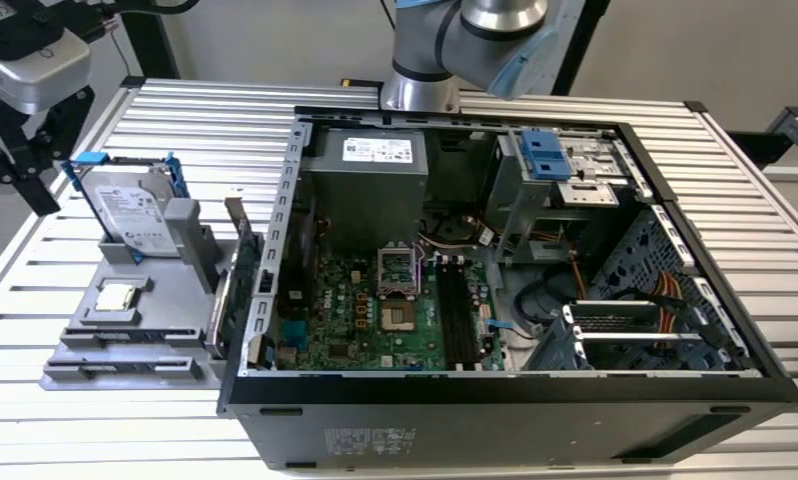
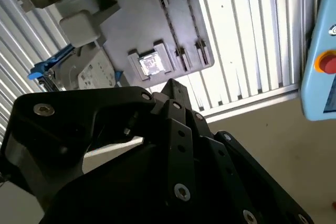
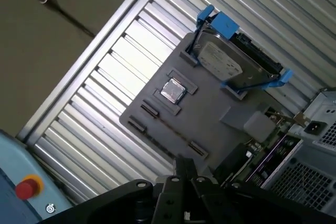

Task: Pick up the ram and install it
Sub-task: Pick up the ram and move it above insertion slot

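Gripper [image 2: 170, 85], black, hangs clear of the grey tray [image 3: 210, 114] in both wrist views; its fingers are together. Nearest it, a thin dark strip [image 3: 173, 129] runs along the tray's long slot between two end clips. We cannot tell whether this strip is the ram. Just beside the slot, a square silver chip [image 3: 173, 91] lies flat in its recess. Past the chip, a hard drive [image 3: 226, 59] stands in a blue frame on the tray, and its white label carries print too small for us to read. In the exterior view, a green card [image 1: 246, 290] stands on edge between the tray and the open case [image 1: 506, 400]. Inside the case lies the motherboard [image 1: 359, 320], with black slots [image 1: 459, 320] running along it. Above them sits the power supply [image 1: 366, 185], whose white label [image 1: 379, 150] we cannot read. Tray and case rest on a slatted table [image 1: 212, 110]. A pale blue pendant bears a red button [image 3: 26, 188].
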